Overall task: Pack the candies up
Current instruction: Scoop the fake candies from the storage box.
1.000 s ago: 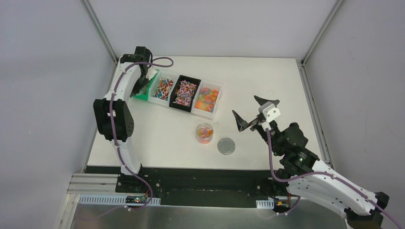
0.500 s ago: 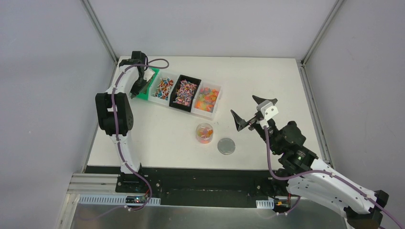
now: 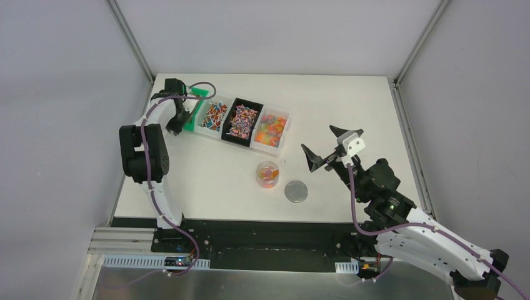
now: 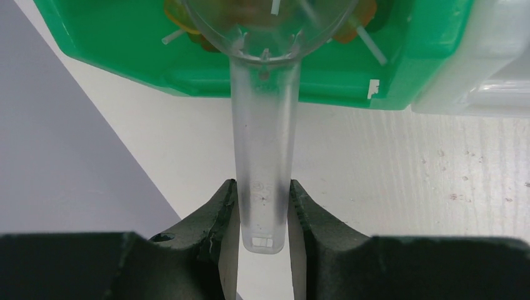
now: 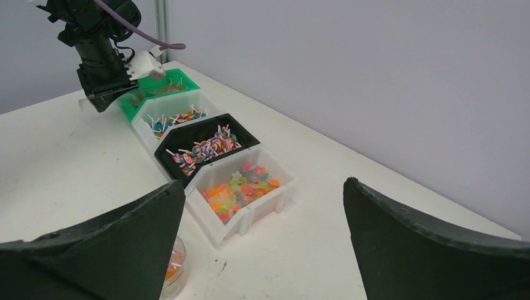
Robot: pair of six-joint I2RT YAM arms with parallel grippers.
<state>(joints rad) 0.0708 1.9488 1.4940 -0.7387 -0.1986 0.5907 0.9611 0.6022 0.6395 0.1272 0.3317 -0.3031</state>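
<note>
Left claw [image 4: 261, 192], scoop [image 4: 263, 125] nearer table [image 3: 206, 172] edge

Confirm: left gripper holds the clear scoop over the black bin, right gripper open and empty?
Wrong bin: the left gripper holds the clear scoop over the green bin, as the left wrist view shows. The right gripper is open and empty.

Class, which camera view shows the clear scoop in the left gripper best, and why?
The left wrist view: the scoop is seen close up, its handle clamped by the left gripper, its bowl at the green bin. In the top external and right wrist views it is too small to make out.
</note>
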